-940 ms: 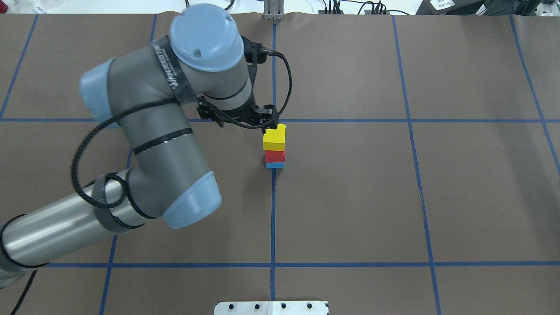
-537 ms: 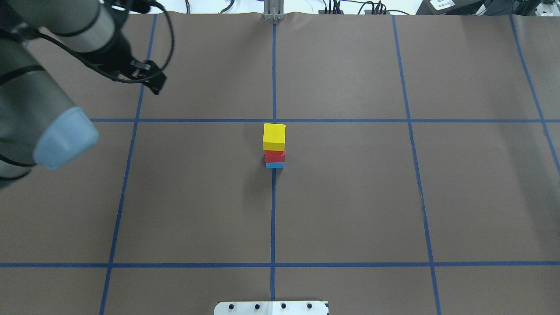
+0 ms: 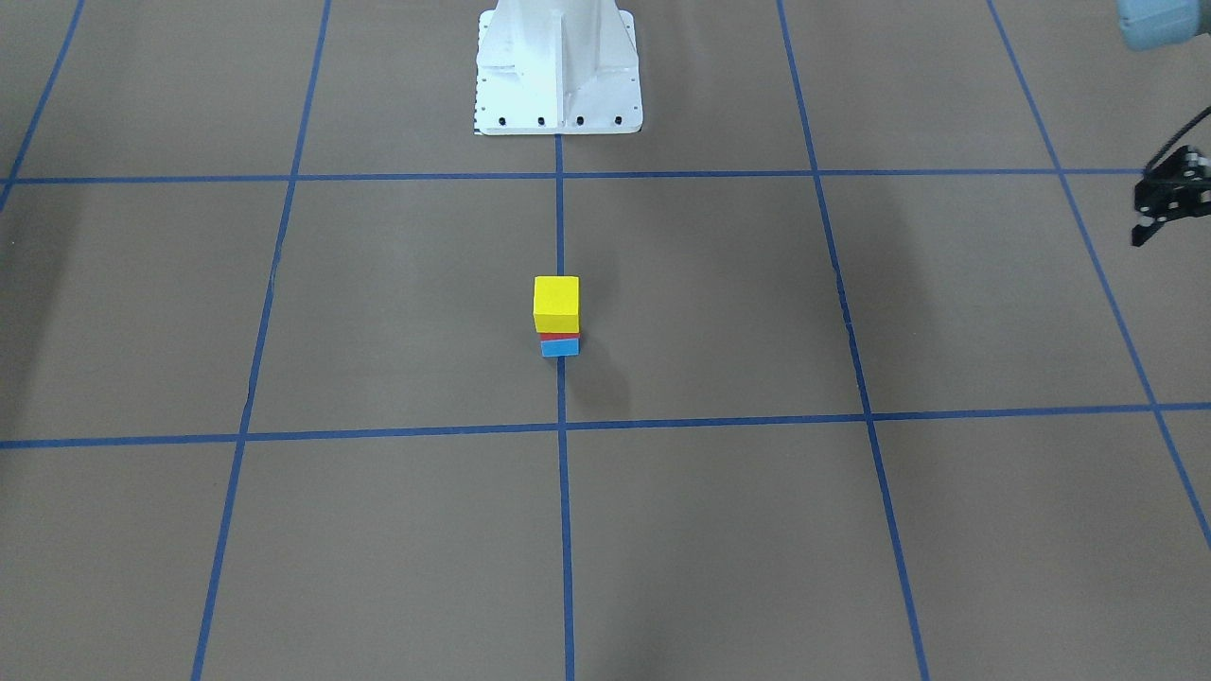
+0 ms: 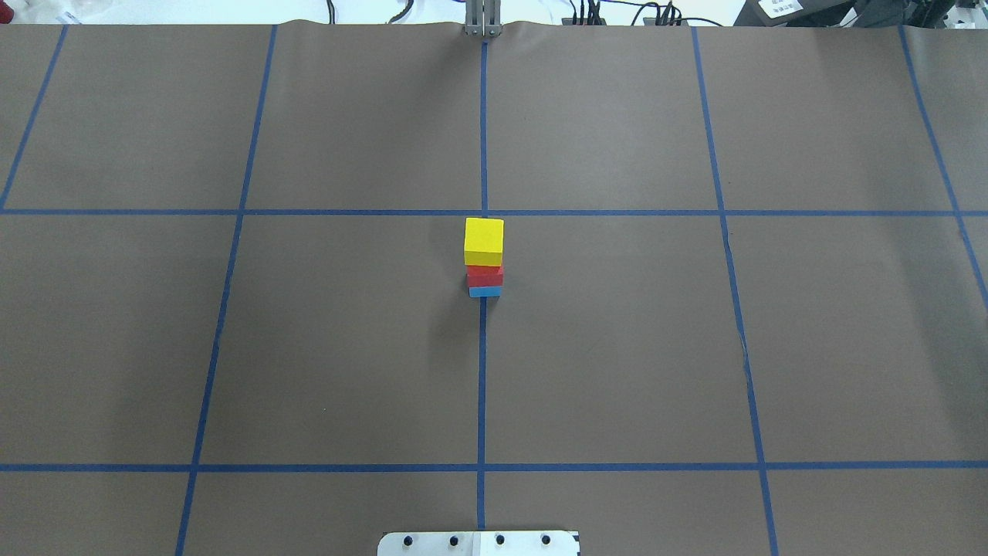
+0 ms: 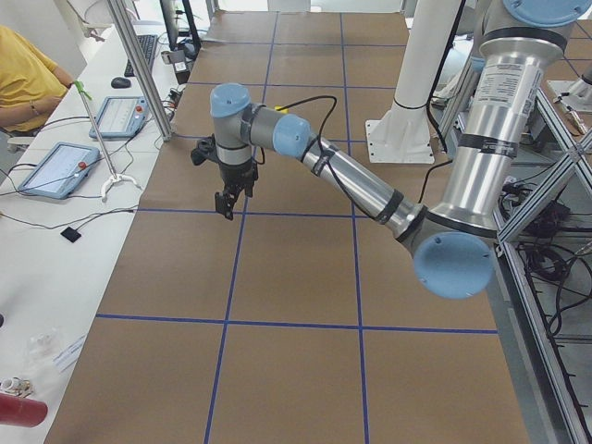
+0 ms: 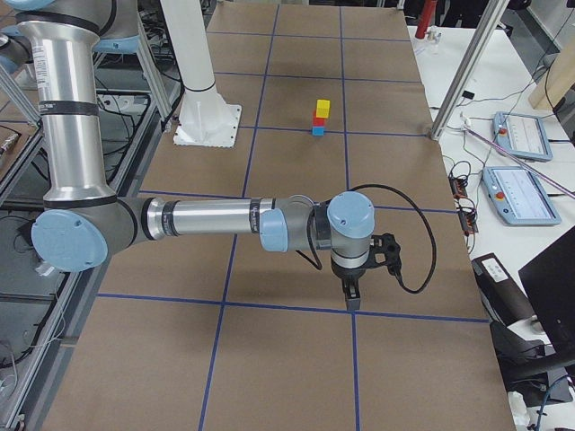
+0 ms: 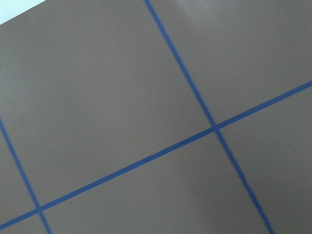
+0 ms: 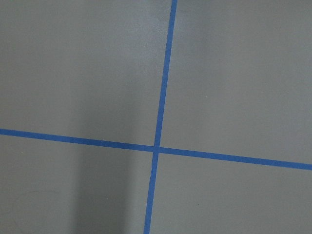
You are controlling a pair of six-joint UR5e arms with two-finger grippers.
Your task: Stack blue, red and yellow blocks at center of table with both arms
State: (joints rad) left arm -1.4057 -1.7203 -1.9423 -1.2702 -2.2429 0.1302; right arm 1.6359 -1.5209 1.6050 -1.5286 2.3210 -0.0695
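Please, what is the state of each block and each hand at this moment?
yellow block: on top, free.
red block: in the middle.
blue block: at the bottom, on the table.
left hand: far from the blocks, open.
right hand: far from the blocks, open or shut unclear.

Overhead and front-facing cameras face each other, both looking down on the central block stack (image 4: 484, 255); end cameras look along the table (image 5: 296, 370); wrist cameras sit close over tape lines (image 8: 165, 87).

Yellow block (image 4: 484, 241), red block (image 4: 485, 275), lt-blue block (image 4: 485, 292); blue-gridded brown-grey table (image 4: 617, 347).
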